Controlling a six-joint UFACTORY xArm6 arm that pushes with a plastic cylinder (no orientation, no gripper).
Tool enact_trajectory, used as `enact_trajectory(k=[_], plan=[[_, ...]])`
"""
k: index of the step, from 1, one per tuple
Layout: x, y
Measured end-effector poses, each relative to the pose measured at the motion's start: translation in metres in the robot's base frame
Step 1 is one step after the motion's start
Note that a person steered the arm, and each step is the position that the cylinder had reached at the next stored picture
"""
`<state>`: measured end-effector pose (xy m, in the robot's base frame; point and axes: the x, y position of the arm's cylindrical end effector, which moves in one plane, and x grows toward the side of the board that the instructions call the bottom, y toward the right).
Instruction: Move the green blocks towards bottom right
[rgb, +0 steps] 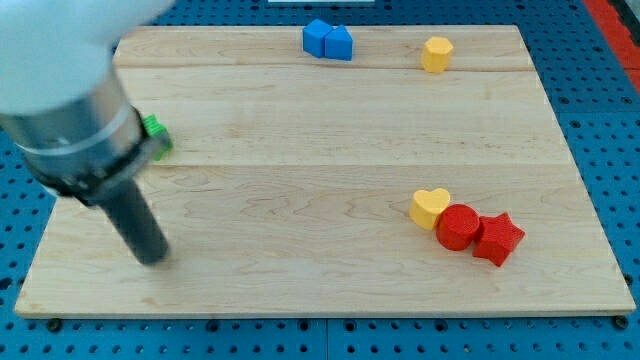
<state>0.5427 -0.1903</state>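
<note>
A green block (155, 134) shows at the view's left, mostly hidden behind the arm's grey body; its shape cannot be made out. Only this one green block shows. My tip (151, 256) rests on the board at the lower left, below the green block and apart from it. The bottom right of the board holds a yellow heart (430, 207), a red cylinder (458, 227) and a red star (497, 238), packed together.
Two blue blocks (328, 41) touch each other at the top centre. A yellow block (436, 54) sits at the top right. The wooden board (300, 180) lies on a blue perforated table. The arm's body covers the upper left corner.
</note>
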Motion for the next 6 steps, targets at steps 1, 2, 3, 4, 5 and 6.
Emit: enact_trajectory(k=[1,2,3,4,5,6], plan=[[-0.064,-0.035],[-0.068,-0.086],[-0.105,-0.095],[-0.134,-0.101],[-0.144,-0.055],[-0.144,-0.013]])
